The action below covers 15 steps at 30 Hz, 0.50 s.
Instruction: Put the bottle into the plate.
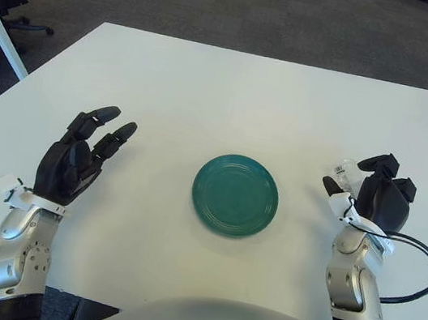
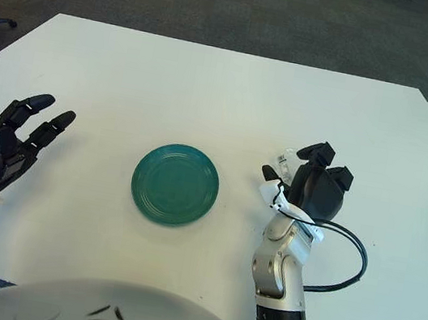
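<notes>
A round green plate (image 1: 235,194) lies flat in the middle of the white table (image 1: 234,89). A small clear bottle (image 2: 285,157) shows to the right of the plate, mostly hidden behind my right hand (image 1: 346,174). The thumb is below it and the curled fingers (image 1: 379,164) are above it, closed around it. The bottle is about a hand's width from the plate's right rim. My left hand (image 1: 89,143) shows to the left of the plate, fingers spread and holding nothing.
A black cable (image 1: 418,268) loops from my right wrist over the table's right side. A white desk leg (image 1: 1,32) and an office chair base (image 1: 19,25) stand beyond the table's far left corner, on dark carpet.
</notes>
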Available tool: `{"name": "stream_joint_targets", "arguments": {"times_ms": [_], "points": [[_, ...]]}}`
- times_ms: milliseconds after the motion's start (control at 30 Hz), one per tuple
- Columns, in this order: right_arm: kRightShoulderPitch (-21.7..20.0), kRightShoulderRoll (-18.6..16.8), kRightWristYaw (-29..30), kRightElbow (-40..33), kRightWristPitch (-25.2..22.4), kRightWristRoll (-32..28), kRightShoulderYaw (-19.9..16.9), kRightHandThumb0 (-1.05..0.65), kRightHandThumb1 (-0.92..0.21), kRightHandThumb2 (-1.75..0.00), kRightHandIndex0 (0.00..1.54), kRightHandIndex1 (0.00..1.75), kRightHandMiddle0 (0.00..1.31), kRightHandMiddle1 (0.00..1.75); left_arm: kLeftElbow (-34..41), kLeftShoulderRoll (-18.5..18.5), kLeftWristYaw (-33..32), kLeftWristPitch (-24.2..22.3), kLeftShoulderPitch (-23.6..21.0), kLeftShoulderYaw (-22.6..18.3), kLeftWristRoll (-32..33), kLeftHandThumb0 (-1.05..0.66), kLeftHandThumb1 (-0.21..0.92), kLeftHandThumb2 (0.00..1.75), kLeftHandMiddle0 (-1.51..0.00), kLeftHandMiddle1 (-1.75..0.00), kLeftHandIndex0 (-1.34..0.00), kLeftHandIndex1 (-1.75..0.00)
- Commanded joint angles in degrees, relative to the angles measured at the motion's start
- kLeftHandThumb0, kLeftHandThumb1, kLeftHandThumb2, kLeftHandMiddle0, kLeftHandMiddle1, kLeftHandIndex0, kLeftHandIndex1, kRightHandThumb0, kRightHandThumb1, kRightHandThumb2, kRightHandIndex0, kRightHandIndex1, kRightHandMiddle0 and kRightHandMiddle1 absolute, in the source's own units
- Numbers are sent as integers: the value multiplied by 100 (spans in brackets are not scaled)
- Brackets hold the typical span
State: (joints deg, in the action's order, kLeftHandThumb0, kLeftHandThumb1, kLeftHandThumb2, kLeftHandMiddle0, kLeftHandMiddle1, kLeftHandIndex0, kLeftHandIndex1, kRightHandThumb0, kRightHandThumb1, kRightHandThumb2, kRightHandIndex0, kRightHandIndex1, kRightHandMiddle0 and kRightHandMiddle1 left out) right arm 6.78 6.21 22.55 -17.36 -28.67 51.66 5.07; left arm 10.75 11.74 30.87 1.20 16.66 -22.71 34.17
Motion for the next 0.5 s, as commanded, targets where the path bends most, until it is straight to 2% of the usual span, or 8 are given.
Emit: {"name": "stream_joint_targets", "arguments": {"times_ms": [0,267,400,467], "points": [[-106,-20,71,-80,131,-16,-17,-16,-27,-126,111,175,93,175,22,68,-46,-32,-27,-51,38,-61,92,48,-41,-29,-9,-110],[-90,-87,-81,-249,171,-205,-68,-15,-25,-129,121,175,99,175,22,59,-61,-33,-39,-34,23,-61,92,48,-41,-29,-9,-110],[-32,-47,-111,-259,336,-365,-141,-15,-25,-129,112,175,95,175,19,55,-71,-28,-45,-22,15,-61,92,48,-41,-29,-9,-110],[-14,-35,-99,-235,442,-452,-184,-33,-34,-124,86,175,71,175,19,57,-73,-28,-44,-20,16,-61,92,48,-41,-29,-9,-110]]}}
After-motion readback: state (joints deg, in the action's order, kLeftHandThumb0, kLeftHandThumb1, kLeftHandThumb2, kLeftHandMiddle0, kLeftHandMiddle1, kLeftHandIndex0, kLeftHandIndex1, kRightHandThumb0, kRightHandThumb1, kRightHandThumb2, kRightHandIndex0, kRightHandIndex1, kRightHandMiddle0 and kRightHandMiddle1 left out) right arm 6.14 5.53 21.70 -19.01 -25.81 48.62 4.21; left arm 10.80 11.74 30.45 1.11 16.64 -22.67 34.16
